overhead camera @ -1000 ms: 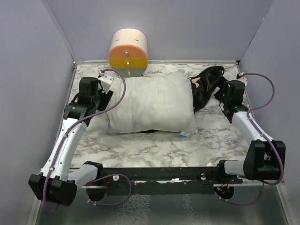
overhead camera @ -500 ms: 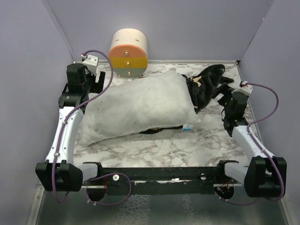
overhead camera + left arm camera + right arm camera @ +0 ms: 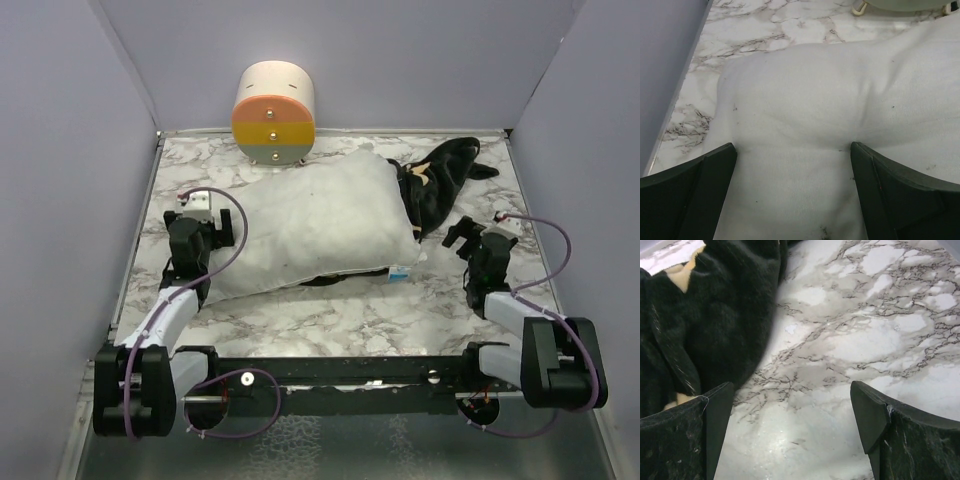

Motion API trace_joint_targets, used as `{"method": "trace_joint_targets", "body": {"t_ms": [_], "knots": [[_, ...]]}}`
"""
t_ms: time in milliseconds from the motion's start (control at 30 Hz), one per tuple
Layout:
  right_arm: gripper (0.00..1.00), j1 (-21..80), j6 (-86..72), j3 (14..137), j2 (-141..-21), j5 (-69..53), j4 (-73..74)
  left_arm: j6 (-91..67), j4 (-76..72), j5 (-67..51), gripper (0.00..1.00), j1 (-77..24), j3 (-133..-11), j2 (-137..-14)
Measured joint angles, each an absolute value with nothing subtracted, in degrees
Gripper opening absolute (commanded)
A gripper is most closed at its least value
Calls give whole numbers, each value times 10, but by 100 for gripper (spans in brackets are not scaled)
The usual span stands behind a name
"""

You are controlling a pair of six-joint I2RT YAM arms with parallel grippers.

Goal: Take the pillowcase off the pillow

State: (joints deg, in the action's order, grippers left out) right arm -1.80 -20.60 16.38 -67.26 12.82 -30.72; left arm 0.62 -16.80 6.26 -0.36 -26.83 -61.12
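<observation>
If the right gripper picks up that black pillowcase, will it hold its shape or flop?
Probably flop: the pillowcase lies crumpled in loose folds beside the pillow, so it would likely drape from one pinch. It looks thin, so likely light. Its fuzzy-looking surface should grip rather than slip.

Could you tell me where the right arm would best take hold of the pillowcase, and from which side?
Probably the bunched free end of the pillowcase, approached from the right by the open right gripper: that end lies loose on the table, clear of the pillow.
</observation>
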Motion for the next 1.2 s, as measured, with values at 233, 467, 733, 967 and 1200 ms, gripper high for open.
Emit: {"method": "trace_joint_targets", "body": {"t_ms": [233, 467, 733, 967, 1200], "knots": [[100, -12, -159, 83, -769, 127, -532, -13, -385, 78, 99, -4, -182, -655], [100, 12, -116, 76, -826, 114, -664, -32, -607, 115, 99, -3, -158, -794], [100, 52, -41, 47, -925, 34, -823, -32, -820, 145, 99, -25, -128, -916], [100, 69, -18, 141, -930, 39, -761, -19, -802, 157, 99, -32, -161, -922], [100, 71, -11, 134, -930, 40, -758, -18, -802, 157, 99, -31, -161, -922]]}}
